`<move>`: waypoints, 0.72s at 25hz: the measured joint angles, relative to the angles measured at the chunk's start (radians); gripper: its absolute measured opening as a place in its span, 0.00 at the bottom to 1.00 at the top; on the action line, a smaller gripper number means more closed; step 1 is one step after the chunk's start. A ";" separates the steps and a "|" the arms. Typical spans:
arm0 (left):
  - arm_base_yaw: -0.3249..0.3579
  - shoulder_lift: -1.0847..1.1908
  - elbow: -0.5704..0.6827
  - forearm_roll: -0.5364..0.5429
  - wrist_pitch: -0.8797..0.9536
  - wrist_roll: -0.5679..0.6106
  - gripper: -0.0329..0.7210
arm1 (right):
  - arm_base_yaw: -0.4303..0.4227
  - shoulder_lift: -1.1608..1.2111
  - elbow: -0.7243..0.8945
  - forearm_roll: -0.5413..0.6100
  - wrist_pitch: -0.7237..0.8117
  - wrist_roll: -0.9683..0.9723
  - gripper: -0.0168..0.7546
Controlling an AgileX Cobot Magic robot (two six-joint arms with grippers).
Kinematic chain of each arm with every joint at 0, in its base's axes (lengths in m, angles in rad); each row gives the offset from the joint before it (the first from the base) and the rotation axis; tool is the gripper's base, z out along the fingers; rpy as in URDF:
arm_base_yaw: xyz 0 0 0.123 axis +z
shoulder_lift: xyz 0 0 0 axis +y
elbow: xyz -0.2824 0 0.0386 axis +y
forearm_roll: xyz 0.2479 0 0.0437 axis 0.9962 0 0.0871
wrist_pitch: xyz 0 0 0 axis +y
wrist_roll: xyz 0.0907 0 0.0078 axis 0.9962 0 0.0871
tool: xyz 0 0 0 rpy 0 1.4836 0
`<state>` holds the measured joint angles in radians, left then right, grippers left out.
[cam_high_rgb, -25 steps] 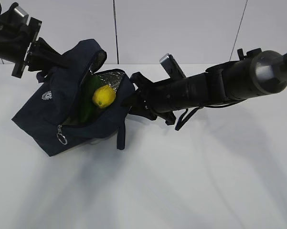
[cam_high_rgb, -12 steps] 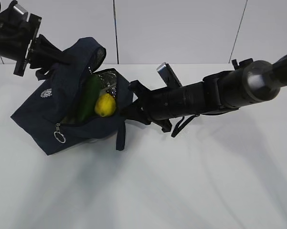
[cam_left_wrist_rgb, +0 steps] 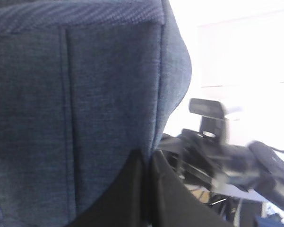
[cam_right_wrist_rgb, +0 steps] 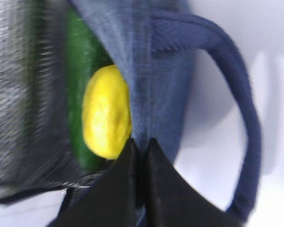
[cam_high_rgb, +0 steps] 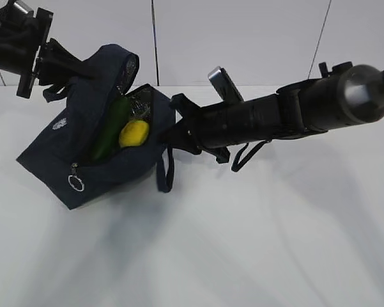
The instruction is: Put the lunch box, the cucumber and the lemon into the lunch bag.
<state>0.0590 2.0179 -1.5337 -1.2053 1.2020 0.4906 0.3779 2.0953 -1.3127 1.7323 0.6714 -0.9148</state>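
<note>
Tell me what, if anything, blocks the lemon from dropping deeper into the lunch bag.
The lemon sits in the open mouth of the lunch bag, pressed beside the cucumber and against the front wall pinched by the right gripper. Whatever lies beneath it is hidden, so no blocker is visible.

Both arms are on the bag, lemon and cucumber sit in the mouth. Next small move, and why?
Probably lift both pincers slightly to stand the lunch bag upright. The left pincer is shut on its flap, the right pincer on the front rim by a handle. The bag lies tilted, with the lemon and cucumber at the open mouth, so they could roll out.
</note>
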 joint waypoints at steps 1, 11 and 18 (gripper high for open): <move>-0.002 -0.002 0.000 -0.001 0.000 -0.012 0.03 | 0.000 -0.017 0.000 -0.026 0.000 0.000 0.03; -0.123 -0.002 0.000 -0.004 -0.014 -0.064 0.03 | 0.000 -0.199 0.000 -0.461 -0.040 0.184 0.03; -0.213 -0.002 0.000 -0.035 -0.018 -0.064 0.03 | 0.000 -0.333 0.002 -0.883 -0.044 0.417 0.03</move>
<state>-0.1536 2.0157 -1.5337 -1.2404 1.1840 0.4267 0.3779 1.7619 -1.3108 0.8489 0.6276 -0.4980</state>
